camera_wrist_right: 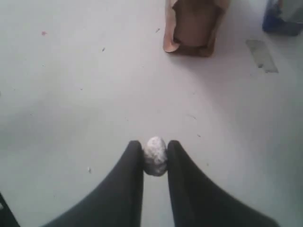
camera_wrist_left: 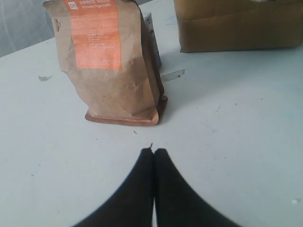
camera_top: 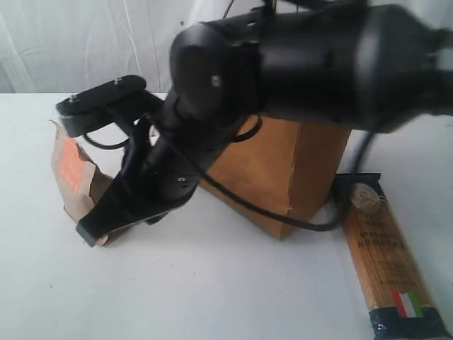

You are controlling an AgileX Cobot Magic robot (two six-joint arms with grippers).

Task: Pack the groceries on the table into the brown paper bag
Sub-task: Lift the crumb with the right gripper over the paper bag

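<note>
Left fingers (camera_wrist_left: 150, 160): clenched tip to tip, nothing between them, over bare bench (camera_top: 212, 283).

Right fingers (camera_wrist_right: 140, 152): closed on a small grey-white speckled lump (camera_wrist_right: 155, 156), one finger against each side of it. I cannot tell what the lump is. Bare bench lies beneath.

Brown paper bag (camera_top: 318, 163), taken as reference: upright on the bench. A black arm (camera_top: 297, 64) crosses in front of it in the exterior view and hides its top. That is my right arm.

Brown orange-labelled pouch (camera_wrist_left: 113, 85): upright, to the left of the bag in the exterior view and apart from it. Its orange label faces my left fingers, with the bag behind it.

Small white-blue carton (camera_wrist_right: 284, 21): blurred in the right wrist view. In the left wrist view only an edge shows, just behind the pouch, on the bag's side.

Long spaghetti packet (camera_top: 386, 262): flat on the bench at the bag's right side. One end lies by the bag's lower corner, the rest runs away from the bag.

Strip of tape (camera_wrist_left: 173, 74): flat on the bench between pouch and bag.

Pouch, carton and packet are all outside the bag.
</note>
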